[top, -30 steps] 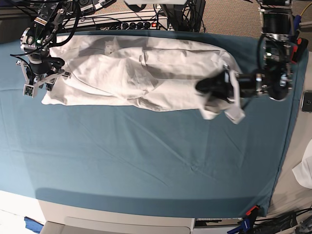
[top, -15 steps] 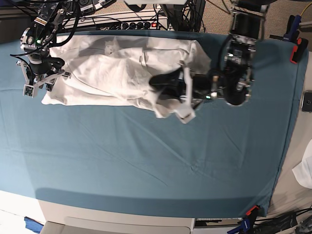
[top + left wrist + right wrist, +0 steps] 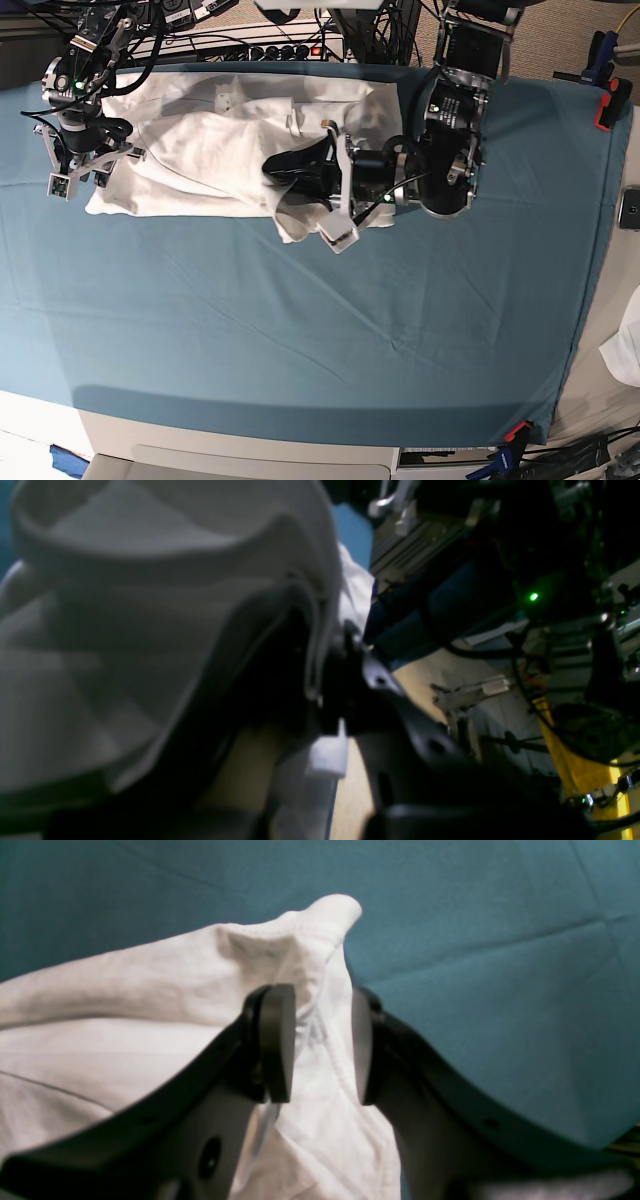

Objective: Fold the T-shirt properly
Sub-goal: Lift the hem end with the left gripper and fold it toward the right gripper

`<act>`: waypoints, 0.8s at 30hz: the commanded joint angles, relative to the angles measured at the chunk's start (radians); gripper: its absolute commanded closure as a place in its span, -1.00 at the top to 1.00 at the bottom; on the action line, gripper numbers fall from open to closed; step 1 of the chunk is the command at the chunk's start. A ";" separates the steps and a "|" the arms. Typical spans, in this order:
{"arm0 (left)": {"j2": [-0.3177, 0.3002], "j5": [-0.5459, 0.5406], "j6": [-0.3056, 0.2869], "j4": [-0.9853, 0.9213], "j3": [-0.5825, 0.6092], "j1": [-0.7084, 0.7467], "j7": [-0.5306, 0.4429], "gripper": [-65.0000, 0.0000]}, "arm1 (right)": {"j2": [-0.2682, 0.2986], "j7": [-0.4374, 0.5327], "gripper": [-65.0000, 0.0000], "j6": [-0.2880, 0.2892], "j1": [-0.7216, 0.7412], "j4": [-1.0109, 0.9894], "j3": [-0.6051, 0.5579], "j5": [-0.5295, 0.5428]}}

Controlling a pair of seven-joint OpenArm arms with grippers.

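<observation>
Leftward carry since earlier: left gripper (image 3: 300,175), clenched on the large plain white cotton T-shirt's (image 3: 200,150) hem, is nearer the fold line; right gripper (image 3: 315,1045) jaws straddle a corner, grasp uncertain.

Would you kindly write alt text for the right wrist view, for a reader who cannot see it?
A white T-shirt lies bunched on a teal table cloth, with one hemmed corner rising between the two black fingers of the right hand. The fingers stand on either side of the fabric with a gap between them.
</observation>
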 commanded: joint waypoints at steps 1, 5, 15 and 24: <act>0.020 -0.034 -0.005 0.018 0.000 -0.019 -0.035 -1.00 | 0.014 0.029 -0.40 -0.005 0.006 0.014 0.005 0.000; 0.050 -0.022 -0.005 0.016 0.008 -0.019 -0.043 -1.00 | 0.014 0.029 -0.40 -0.005 0.006 0.014 0.005 0.000; 0.066 0.140 -0.005 0.016 0.120 -0.018 -0.114 -1.00 | 0.014 0.029 -0.40 -0.005 0.006 0.014 0.005 0.000; 0.069 0.206 -0.005 0.016 0.131 -0.019 -0.135 -0.10 | 0.014 0.031 -0.40 -0.005 0.006 0.014 0.005 0.000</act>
